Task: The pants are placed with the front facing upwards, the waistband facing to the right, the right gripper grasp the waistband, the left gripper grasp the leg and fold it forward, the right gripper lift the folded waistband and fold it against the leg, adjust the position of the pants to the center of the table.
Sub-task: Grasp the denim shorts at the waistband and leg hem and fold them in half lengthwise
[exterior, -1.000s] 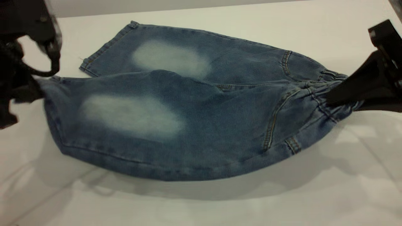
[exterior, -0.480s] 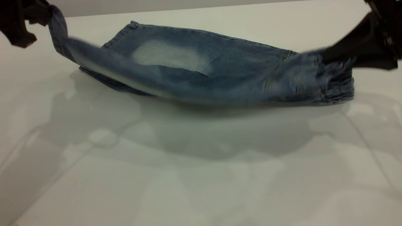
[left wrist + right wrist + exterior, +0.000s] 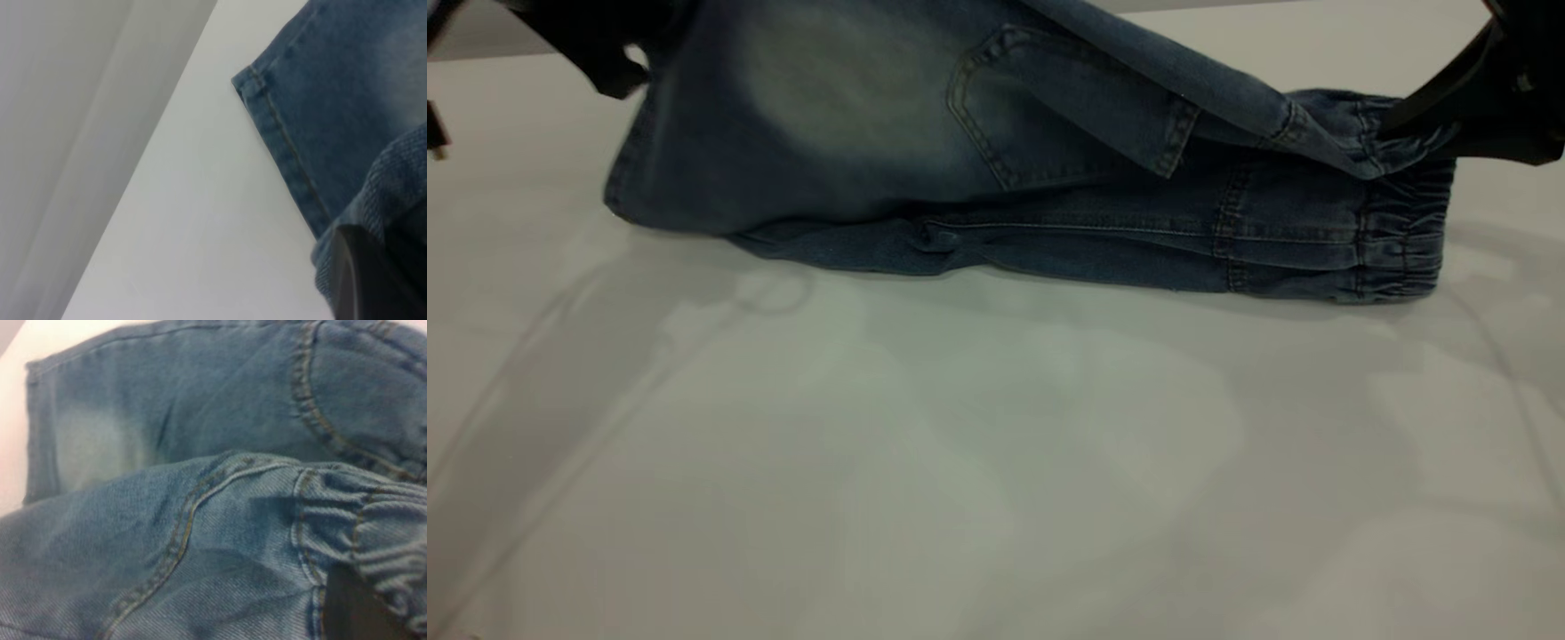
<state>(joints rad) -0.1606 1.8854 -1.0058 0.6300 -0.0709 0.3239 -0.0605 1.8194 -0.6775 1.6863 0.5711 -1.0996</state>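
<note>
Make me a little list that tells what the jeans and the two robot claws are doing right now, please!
pants: blue denim, near leg lifted and swung over the leg lying flat; a back pocket shows
waistband: gathered, at the exterior view's right
left claw: top left, raised, shut on the leg hem
right claw: top right, shut on the waistband
table: white, bare in front of the pants

A large plain white matte table point(image 3: 996, 462) carries the load. Short blue denim pants point(image 3: 1103, 240) lie partly on it.
</note>
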